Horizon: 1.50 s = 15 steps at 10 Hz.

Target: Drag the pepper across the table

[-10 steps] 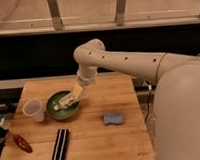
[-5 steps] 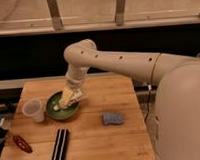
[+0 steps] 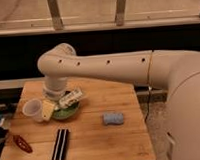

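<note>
So, nearest me on the light brown wooden plank desk (image 3: 99, 144): the small, glossy dark red chili pepper (image 3: 22, 143) lies by the near corner on the left of my view, with nothing touching it. The black ridged rectangular bar (image 3: 60, 145) lies near it on the right, not touching. Further in, a small blue sponge (image 3: 113, 118) lies by itself. Behind those, my claw (image 3: 57, 105) hangs over the round green bowl (image 3: 66, 111), right beside the white cup (image 3: 31, 108), fingers spread wide and gripping nothing, well apart from the pepper. The big white arm (image 3: 108, 66) reaches in from the right.
</note>
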### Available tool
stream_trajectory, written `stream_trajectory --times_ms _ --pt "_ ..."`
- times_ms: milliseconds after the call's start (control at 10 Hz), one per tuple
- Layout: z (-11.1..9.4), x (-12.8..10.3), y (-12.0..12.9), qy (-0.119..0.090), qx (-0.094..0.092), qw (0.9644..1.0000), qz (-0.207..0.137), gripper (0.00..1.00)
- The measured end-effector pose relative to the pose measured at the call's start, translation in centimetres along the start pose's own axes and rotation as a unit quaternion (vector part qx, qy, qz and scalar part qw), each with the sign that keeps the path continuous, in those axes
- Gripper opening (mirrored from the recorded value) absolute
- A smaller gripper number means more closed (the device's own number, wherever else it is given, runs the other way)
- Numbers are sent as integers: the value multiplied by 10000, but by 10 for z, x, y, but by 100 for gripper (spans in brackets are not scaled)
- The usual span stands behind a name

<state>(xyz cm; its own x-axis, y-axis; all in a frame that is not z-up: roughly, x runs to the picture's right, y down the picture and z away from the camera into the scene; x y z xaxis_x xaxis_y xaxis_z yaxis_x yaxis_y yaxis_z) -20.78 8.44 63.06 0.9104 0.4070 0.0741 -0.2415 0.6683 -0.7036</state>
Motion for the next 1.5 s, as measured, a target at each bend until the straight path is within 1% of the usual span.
stream_trajectory --times_ms 200,400,600,800,900,1000,1100,1300,1500 --pt "0 1 -1 6 5 10000 8 80" --pt "6 -3 -1 17 -53 10000 -30 80" --pt "18 -26 2 -4 -124 9997 -212 80" --pt "36 -68 11 -68 -249 9983 -514 80" --pt "43 -80 15 -107 -309 9976 -608 80" --pt "52 -93 25 -184 -420 9963 -728 80" --pt "63 -102 35 -281 -587 9945 -824 80" --pt "74 -103 45 -427 -832 9915 -904 80" --pt "74 -102 44 -427 -830 9916 -892 80"
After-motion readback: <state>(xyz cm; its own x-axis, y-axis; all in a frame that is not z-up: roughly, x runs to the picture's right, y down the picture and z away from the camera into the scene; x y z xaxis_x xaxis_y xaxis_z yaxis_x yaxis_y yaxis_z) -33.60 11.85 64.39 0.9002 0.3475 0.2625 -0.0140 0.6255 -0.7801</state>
